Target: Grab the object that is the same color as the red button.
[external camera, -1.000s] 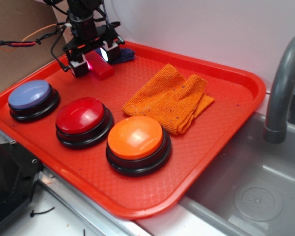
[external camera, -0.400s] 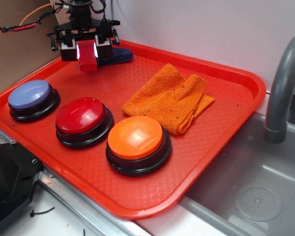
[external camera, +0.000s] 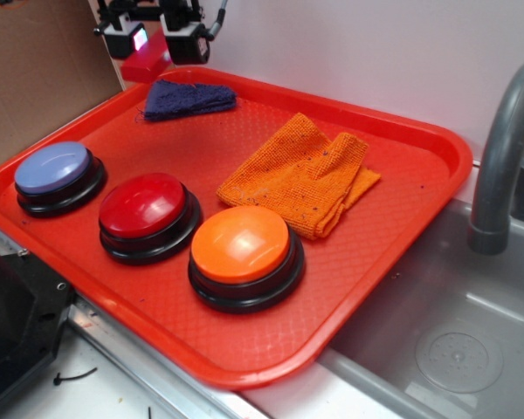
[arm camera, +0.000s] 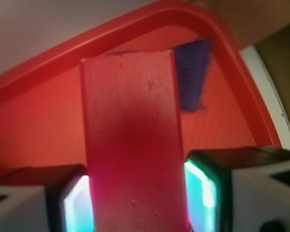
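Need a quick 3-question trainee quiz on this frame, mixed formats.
1. True or false: the pincer holds the red block above the tray.
2. Which button sits between the other two? A) blue button B) red button C) orange button
3. Fill in: the cloth at the tray's far corner, below the block, is dark ____.

Key: 1 true; 2 B; 3 blue.

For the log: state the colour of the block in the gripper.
Red block; clearest in the wrist view.
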`<state>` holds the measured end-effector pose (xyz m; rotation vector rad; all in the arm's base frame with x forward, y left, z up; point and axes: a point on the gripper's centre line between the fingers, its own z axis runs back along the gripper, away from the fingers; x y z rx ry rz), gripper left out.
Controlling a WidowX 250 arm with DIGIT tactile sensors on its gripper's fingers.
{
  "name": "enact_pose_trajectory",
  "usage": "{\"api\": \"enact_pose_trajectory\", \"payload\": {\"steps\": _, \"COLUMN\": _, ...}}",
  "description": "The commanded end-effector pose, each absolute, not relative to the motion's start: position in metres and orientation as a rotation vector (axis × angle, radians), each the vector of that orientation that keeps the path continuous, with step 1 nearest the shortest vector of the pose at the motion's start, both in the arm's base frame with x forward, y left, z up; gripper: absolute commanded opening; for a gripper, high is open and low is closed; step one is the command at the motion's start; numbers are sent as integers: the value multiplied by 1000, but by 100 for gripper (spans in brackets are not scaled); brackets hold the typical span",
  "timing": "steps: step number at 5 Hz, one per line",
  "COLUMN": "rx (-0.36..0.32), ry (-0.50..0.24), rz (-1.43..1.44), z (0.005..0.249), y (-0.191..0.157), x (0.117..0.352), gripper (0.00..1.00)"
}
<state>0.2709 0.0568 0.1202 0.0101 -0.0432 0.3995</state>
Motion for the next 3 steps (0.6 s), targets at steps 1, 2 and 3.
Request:
{"api": "enact_pose_trajectory", "payload": {"steps": 1, "rx": -151, "ry": -164, "rz": 80, "z": 213, "y": 31, "x": 244, "gripper": 0}}
{"api": "enact_pose_trajectory", "payload": {"steps": 2, "rx": -138, "ry": -166, "rz": 78, "z": 230, "y": 20, "x": 237, "gripper": 0}}
{"api": "enact_pose_trajectory", "payload": {"steps": 3, "rx": -135, "ry": -53, "rz": 211, "z": 208, "y": 40, "x": 258, "gripper": 0}}
